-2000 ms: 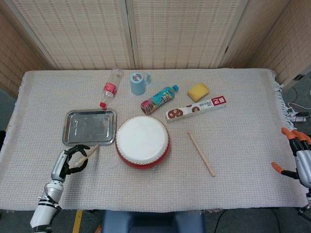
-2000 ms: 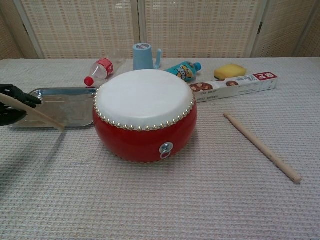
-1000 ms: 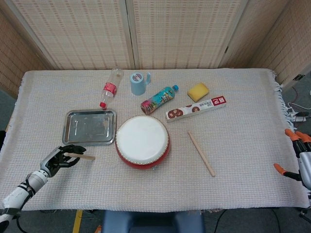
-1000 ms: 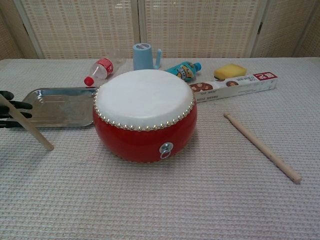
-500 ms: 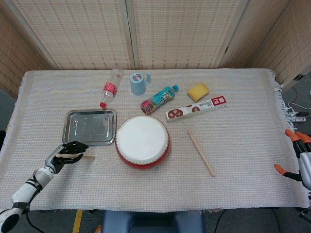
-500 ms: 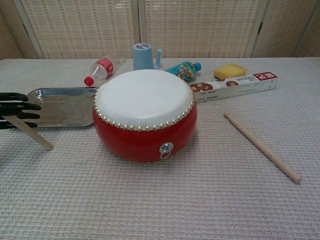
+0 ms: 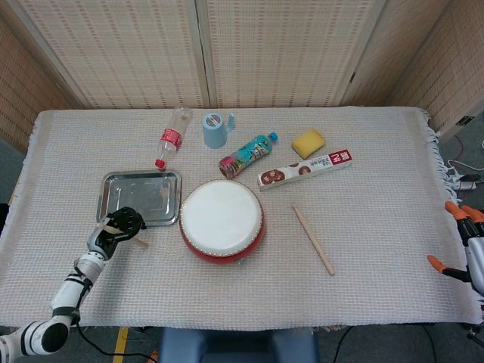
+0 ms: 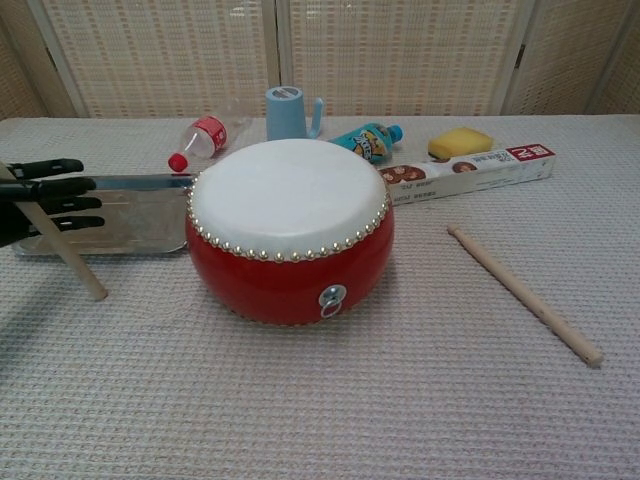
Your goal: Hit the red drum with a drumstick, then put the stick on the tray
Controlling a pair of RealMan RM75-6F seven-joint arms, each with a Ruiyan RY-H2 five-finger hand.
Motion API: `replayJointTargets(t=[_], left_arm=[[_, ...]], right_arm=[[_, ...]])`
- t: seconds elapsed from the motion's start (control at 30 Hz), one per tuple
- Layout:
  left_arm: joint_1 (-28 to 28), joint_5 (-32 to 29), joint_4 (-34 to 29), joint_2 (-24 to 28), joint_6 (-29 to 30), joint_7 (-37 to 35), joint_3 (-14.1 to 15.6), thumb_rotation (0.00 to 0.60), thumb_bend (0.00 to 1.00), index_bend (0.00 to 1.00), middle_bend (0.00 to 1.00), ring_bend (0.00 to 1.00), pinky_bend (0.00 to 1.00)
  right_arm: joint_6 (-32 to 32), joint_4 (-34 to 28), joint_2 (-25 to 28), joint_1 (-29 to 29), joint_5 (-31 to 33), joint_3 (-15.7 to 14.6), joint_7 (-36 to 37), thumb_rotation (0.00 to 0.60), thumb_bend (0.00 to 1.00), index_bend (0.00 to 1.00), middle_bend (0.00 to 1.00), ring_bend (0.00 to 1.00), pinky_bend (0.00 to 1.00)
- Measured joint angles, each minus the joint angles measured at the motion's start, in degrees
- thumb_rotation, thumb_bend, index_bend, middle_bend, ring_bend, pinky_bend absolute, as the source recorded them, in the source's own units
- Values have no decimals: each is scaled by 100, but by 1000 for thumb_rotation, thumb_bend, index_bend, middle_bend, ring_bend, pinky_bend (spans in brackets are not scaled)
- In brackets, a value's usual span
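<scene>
Left hand: the left hand (image 7: 121,225) grips a drumstick (image 8: 62,252), dark fingers (image 8: 60,186) stretched over it toward the drum.
Right hand: the right hand (image 7: 470,246) hangs off the table's right edge; it is open, its fingers spread apart.
Change: since half a second ago the left hand has moved up to the near edge of the tray (image 7: 113,210), and the stick now slants more steeply.
Held stick: pale wood, tip down on the cloth (image 7: 378,189) in front of the tray, left of the red drum (image 8: 290,230).
Drum: red body, white head, studded rim, a metal ring at the front; it sits mid-table, just right of the tray.
Second drumstick: a second stick (image 7: 313,239) lies flat on the cloth to the right of the drum, well apart from both hands.
</scene>
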Motion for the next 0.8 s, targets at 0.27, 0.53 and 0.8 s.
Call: replayJointTargets(t=[0.27, 0.53, 0.8], left_arm=[[5, -505, 173, -518, 122, 502, -358, 600, 376, 586, 585, 490, 455], [84, -446, 392, -678, -274, 119, -629, 600, 383, 610, 632, 557, 538], [250, 570, 591, -665, -660, -831, -725, 600, 384, 614, 638, 568, 530]], right_arm=[[-32, 44, -8, -2, 37, 6, 53, 600, 156, 26, 136, 0, 113], [-74, 86, -29, 16, 54, 13, 82, 600, 156, 26, 137, 0, 114], [-84, 76, -31, 20, 61, 17, 66, 600, 156, 26, 137, 0, 114]])
